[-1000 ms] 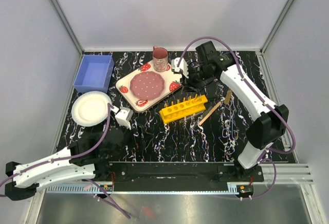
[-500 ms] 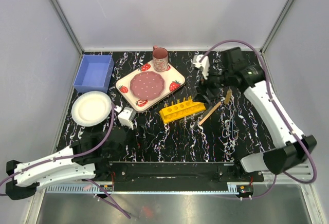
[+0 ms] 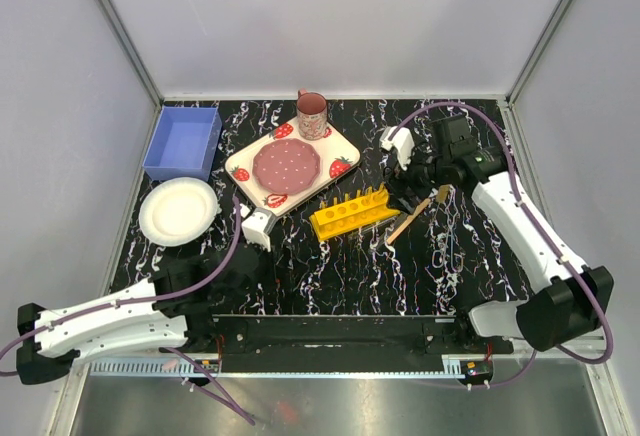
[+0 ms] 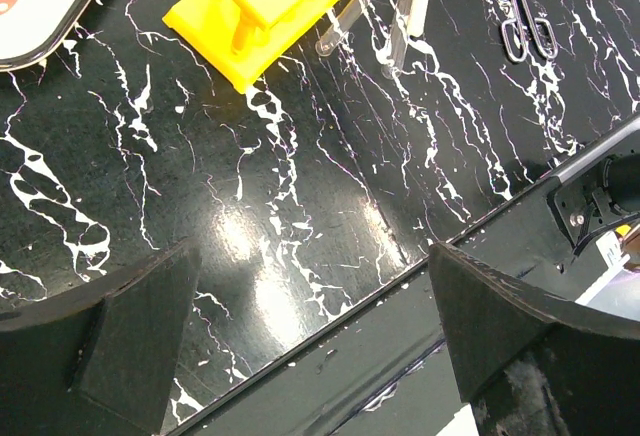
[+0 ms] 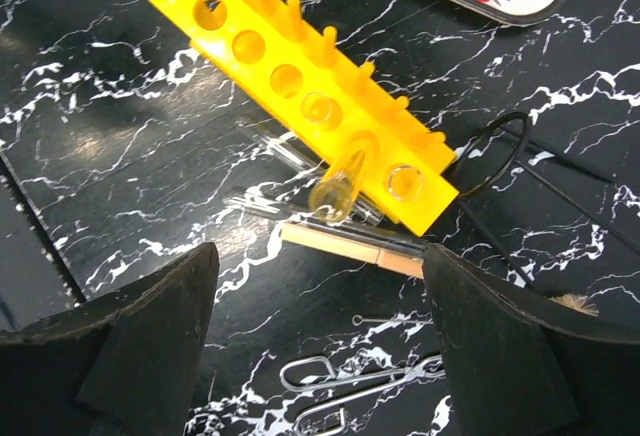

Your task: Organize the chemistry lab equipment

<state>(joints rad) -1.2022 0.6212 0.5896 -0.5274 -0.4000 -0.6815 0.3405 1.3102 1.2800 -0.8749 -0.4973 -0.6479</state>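
Looking at the yellow rack sitting about the middle of the counter, slightly toward the right edge, long axis slanting from near-left to far-right. Seeing one clear tube leaning tilted in a hole near its right end, with loose tubes and the wooden-handled brush lying flat just beside the rack on its right-edge side, slanting much the same way. Spotting the metal tools a little further toward that edge. Noticing the right jaws hanging spread wide apart, gripping nothing, directly over that cluster, so probably being the right side's job. Noticing the left jaws also apart and empty, hanging above the counter near the tray's near corner, well left of the rack.
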